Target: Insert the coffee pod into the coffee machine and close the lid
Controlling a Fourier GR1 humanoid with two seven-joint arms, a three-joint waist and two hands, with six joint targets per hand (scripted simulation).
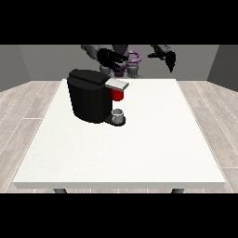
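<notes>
From my seat I take the coffee machine (88, 100) as my landmark: a black, rounded block standing on the far left part of the white table (139, 153), nearer the robot than the camera. Its grey lid (116, 84) juts out flat toward the view's right from the top of the body. Directly under that lid I see a red piece (117, 95), which I read as the coffee pod holder; I cannot make out the pod itself. Below that, on the machine's base, stands a small grey cup (118, 114).

The hand at the view's left (110, 57) hangs above and just behind the machine, its fingers spread out straight and holding nothing. The hand at the view's right (168, 57) is well off to the right of the machine, raised over the table's far edge, apart from everything; I cannot tell how its fingers lie.

The tabletop stretches wide and bare toward the camera from the machine, with two dark legs (59, 190) showing under the near edge. Around it runs a pale wood-plank floor (23, 121), and behind the robot the room closes in with plain grey walls (42, 62).
</notes>
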